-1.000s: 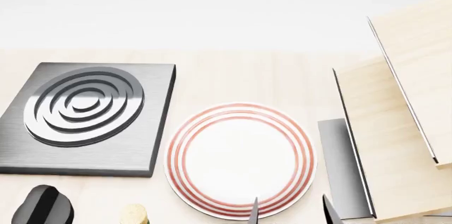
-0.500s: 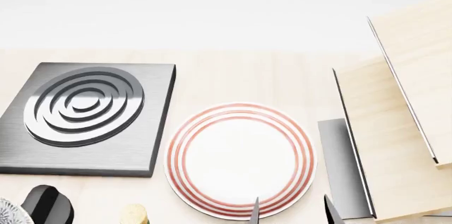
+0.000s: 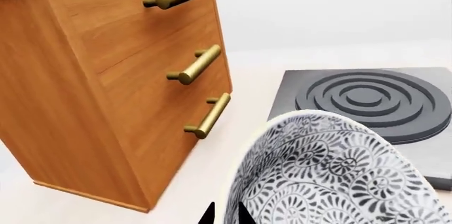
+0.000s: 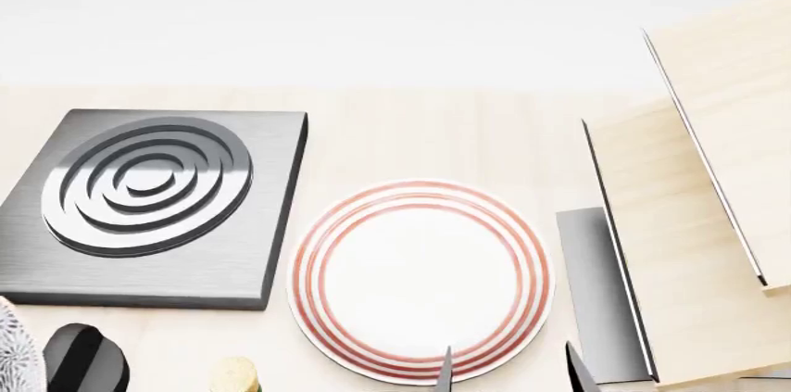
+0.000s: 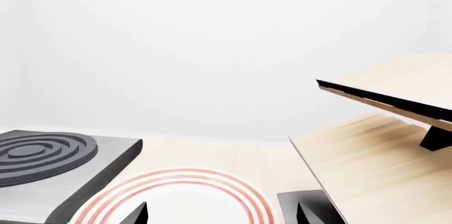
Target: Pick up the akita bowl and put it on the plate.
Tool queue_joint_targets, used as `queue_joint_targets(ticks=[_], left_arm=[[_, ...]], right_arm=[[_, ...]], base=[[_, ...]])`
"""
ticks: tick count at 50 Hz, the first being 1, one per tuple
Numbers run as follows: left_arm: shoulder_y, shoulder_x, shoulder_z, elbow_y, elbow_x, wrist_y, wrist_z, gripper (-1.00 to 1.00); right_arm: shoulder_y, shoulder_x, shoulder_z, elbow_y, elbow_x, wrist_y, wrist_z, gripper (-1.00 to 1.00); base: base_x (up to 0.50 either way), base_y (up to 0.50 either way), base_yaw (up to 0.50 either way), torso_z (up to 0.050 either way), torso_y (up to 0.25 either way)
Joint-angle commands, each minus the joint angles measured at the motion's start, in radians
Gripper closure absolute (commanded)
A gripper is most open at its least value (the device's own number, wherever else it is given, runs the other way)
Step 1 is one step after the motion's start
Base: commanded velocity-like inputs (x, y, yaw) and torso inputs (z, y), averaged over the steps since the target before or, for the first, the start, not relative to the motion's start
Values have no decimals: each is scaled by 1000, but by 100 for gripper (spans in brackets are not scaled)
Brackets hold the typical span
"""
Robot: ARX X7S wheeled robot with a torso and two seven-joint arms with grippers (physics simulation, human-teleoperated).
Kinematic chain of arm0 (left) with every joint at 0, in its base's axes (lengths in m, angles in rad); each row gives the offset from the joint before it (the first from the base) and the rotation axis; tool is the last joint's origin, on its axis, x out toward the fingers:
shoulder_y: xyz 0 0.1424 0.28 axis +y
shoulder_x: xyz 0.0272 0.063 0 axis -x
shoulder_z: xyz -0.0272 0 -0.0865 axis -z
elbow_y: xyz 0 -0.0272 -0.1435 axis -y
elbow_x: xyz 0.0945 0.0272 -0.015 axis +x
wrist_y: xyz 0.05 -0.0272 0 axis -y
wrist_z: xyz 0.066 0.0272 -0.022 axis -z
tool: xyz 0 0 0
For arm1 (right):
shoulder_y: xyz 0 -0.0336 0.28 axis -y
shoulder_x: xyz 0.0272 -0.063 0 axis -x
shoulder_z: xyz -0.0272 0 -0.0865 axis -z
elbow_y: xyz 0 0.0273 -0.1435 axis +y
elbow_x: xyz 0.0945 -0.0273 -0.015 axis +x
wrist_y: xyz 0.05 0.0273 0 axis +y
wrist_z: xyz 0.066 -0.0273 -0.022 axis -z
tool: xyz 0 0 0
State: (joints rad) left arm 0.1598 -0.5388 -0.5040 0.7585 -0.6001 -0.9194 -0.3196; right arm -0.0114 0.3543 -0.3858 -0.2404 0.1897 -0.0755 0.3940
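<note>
The akita bowl [image 3: 332, 176] is held clamped at its rim by the left gripper [image 3: 224, 214], beside the burner [image 4: 148, 202]. The plate [image 4: 420, 279] lies bare, flanked by wooden panels [image 4: 692, 225]. The right gripper [image 4: 509, 366] is parted, empty.

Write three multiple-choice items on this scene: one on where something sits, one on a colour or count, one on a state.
1. In the head view, where is the plate relative to the burner?
A. Stacked on it
B. To its right on the table
C. Behind it, nearer the wall

2. What colour are the rings around the plate's rim?
A. Red
B. Blue
C. Green

3. What is on the plate now?
A. The bowl
B. A cork
C. Nothing

Answers:
1. B, the head view shows the plate flat on the table, right of the burner.
2. A, thin red rings circle its white rim.
3. C, its surface is bare; the patterned bowl appears close to the left wrist camera and only at the head view's lower left edge.
</note>
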Motion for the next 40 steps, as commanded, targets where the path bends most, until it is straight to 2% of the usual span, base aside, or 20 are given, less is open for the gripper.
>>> queue_joint_targets(ticks=[1,12,24,33,40], left_arm=[[-39,-4,-38,14,-24,-13,-12,100],[-85,-16,-50,8,-59,-35,-15,100],[-194,-43,-28,23,-119,-113,-55,100],[-308,-82,-68,20,-216,-222,-90,100],[-337,-89,-70,-15,-218,-230,-100,100]], right_arm=[[3,1,-3,2,1,0,1,-100],[2,4,-6,0,2,-2,3,-100],[0,6,-11,-1,1,-4,6,-100],[5,5,-17,-2,-1,1,8,-100],[4,6,-19,3,-1,-5,7,-100]], base=[[0,0,0,0,0],[0,0,0,0,0],[0,0,0,0,0],[0,0,0,0,0],[0,0,0,0,0]])
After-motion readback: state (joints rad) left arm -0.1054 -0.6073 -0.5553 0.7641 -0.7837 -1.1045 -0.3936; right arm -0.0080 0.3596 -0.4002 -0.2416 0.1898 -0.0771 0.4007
